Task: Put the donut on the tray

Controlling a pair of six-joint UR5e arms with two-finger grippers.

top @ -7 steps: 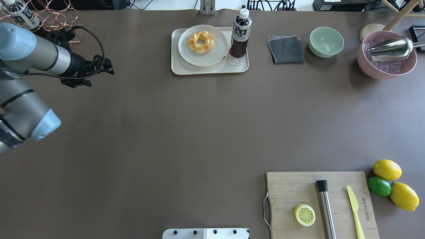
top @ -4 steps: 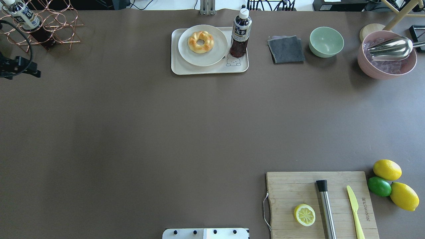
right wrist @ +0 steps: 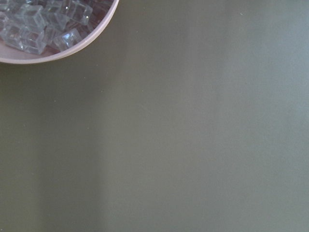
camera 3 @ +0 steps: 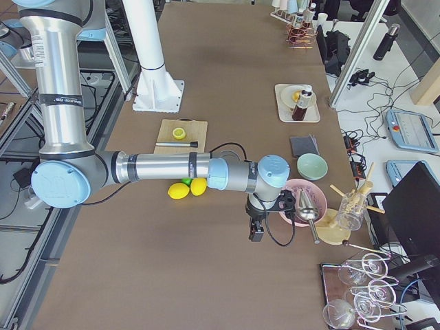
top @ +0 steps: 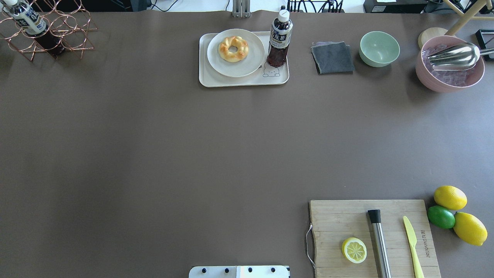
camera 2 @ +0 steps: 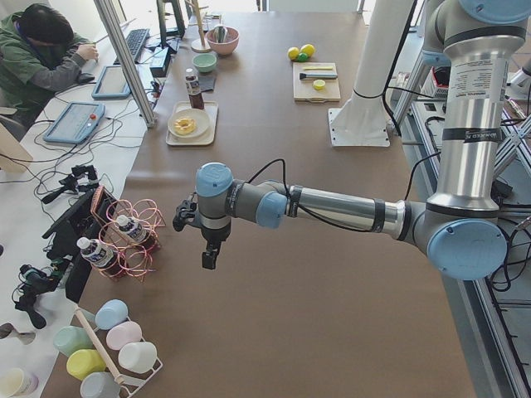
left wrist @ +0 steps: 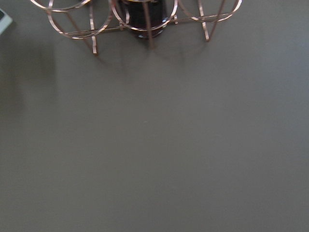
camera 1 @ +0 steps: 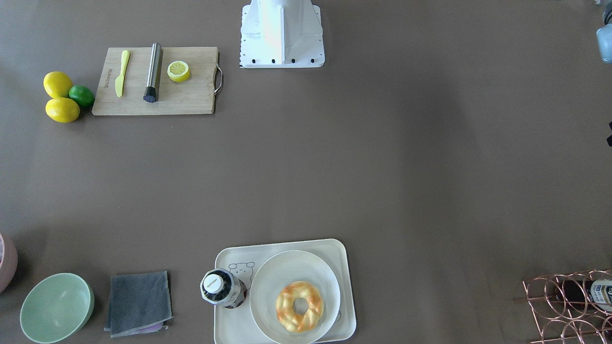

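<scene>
On table [top: 154, 154], plated donut [top: 233, 49] sits on tray [top: 216, 80]; left gripper [camera 2: 209, 259], right gripper [camera 3: 256, 234]: cannot tell.

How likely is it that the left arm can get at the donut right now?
Probably yes: the donut lies uncovered on the plate on the tray, bare table separates it from the left gripper near the wire rack, and the bottle stands on its far side.

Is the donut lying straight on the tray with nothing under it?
No, the donut lies on a round white plate, and that plate sits on the tray.
</scene>
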